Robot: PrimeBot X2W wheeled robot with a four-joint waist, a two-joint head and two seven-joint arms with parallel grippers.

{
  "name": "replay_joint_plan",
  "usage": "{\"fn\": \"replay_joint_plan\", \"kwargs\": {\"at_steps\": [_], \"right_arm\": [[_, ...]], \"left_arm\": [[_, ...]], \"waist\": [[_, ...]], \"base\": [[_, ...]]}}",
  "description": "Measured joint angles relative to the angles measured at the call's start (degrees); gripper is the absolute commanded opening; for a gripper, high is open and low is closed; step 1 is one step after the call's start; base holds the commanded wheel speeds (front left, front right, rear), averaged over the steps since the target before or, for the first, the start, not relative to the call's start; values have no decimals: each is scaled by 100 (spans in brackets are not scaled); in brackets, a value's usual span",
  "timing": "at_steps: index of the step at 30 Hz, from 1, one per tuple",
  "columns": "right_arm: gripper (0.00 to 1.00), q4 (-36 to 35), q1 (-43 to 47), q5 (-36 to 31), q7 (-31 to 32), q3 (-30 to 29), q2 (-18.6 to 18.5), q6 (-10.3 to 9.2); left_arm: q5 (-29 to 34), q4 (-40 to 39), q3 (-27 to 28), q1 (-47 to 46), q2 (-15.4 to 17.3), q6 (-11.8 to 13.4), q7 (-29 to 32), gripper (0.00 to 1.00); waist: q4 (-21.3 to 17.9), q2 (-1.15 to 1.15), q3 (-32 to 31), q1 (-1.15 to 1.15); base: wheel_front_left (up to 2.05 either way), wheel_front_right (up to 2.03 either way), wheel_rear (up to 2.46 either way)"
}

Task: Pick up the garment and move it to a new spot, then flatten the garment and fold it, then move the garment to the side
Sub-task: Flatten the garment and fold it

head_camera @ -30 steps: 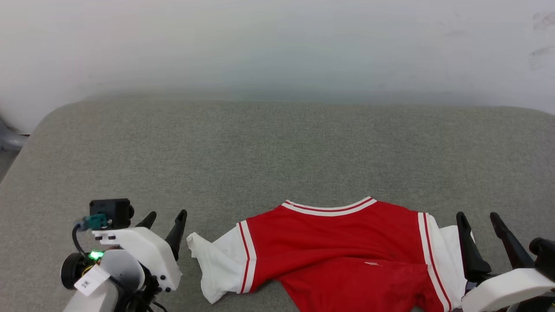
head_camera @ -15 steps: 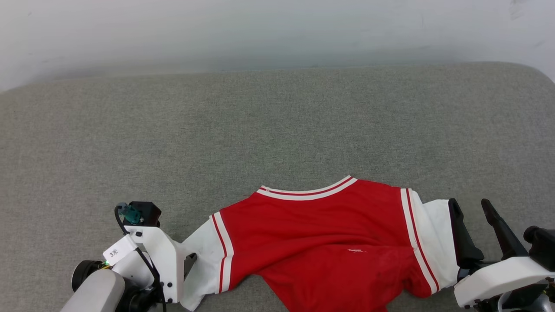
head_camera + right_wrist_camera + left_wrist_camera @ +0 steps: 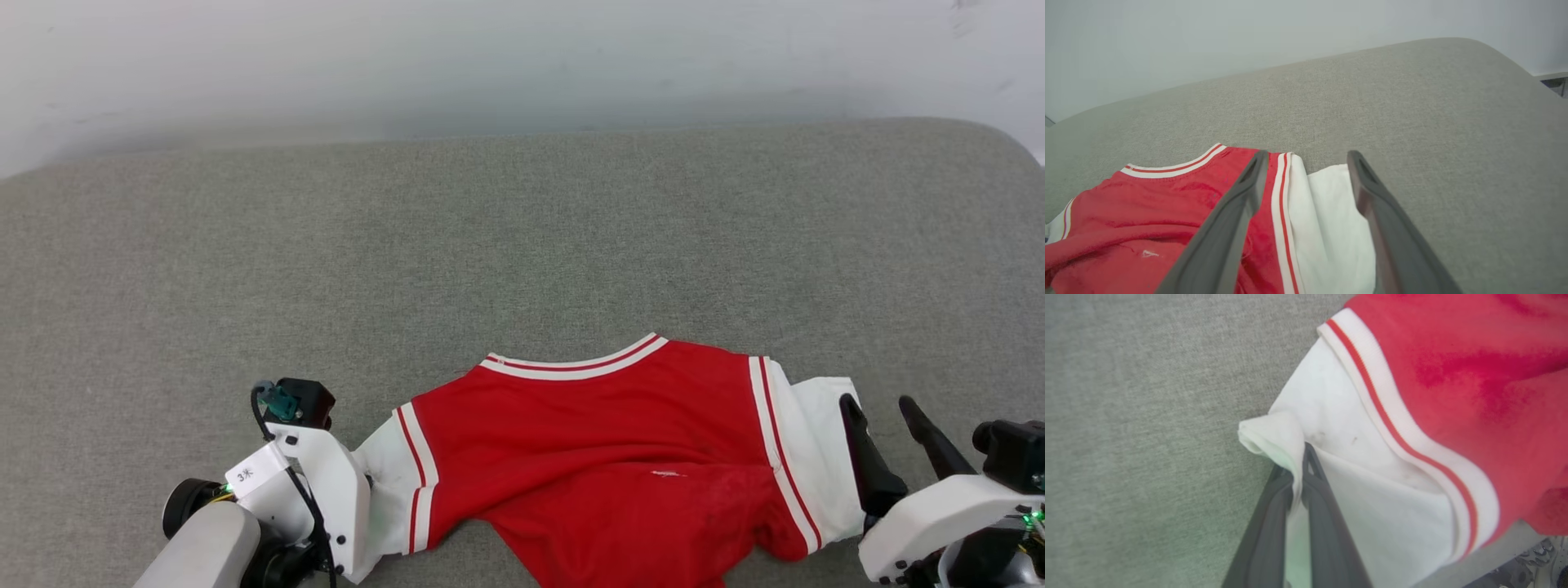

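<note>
The garment (image 3: 604, 441), a red jersey with white sleeves and red-and-white striped trim, lies rumpled near the front edge of the grey cushioned surface (image 3: 522, 245). Its collar points away from me. In the left wrist view my left gripper (image 3: 1300, 459) is shut on a bunched fold of the white left sleeve (image 3: 1355, 473). In the head view its white housing (image 3: 322, 486) covers the fingers. My right gripper (image 3: 878, 404) stands open at the white right sleeve (image 3: 816, 425). In the right wrist view that sleeve (image 3: 1331, 220) lies between the spread fingers of the right gripper (image 3: 1307, 155).
A pale wall (image 3: 522, 57) rises behind the grey surface. The surface's rounded far right corner (image 3: 1494, 53) drops off to the floor. Bare grey fabric stretches beyond the jersey's collar.
The head camera has shifted. My left gripper has come in from the left to the white sleeve and shut on it. The right gripper stays open at the other sleeve.
</note>
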Motion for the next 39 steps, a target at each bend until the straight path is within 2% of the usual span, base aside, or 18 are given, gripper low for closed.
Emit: {"fn": "replay_joint_plan", "kwargs": {"at_steps": [8,14,20,21,23,24,27,28,29,30,39], "right_arm": [[100,879,-40,492,1266,-325,-670,0],[100,1468,-556,853,2226,-269,-1123,0],[100,1872,-1239,1034,2814,140,-1455,-1],[100,2082,-1613,1016,2980,430,-1495,0],[100,2265,-1846,1020,3050,577,-1505,0],[100,2615,-2033,1053,3276,714,-1533,0],[100,2878,-2147,1132,3585,746,-1559,-1],[89,2917,-2157,1193,3639,734,-1558,-2],[29,2945,-2174,1244,3699,732,-1560,-3],[0,2969,-2213,1258,3766,742,-1562,-4],[0,2732,-2367,1332,3531,753,-1648,0]], "left_arm": [[137,-522,160,134,55,160,-527,0],[160,-1115,256,222,142,297,-668,0],[254,-1591,236,186,172,341,-692,0],[294,-1742,229,114,177,361,-705,0],[312,-1815,222,99,178,364,-719,0],[334,-1850,200,63,165,360,-737,0],[321,-1842,209,49,159,355,-777,0],[307,-1836,213,49,158,355,-795,0],[298,-1833,221,49,159,356,-818,0],[298,-1831,234,49,162,357,-829,0],[442,-1738,575,-110,318,463,-1397,0]], "waist": [[97,0,-230,-1],[209,0,-170,-1],[369,0,53,-1],[441,0,207,0],[484,0,310,0],[562,0,433,0],[633,0,494,-1],[645,0,506,-1],[651,0,514,-1],[649,0,517,-1],[491,0,201,0]], "base": [[0,0,0],[0,0,0],[0,0,0],[0,0,0],[0,0,0],[0,0,0],[0,0,0],[0,0,0],[0,0,0],[0,0,0],[0,0,0]]}}
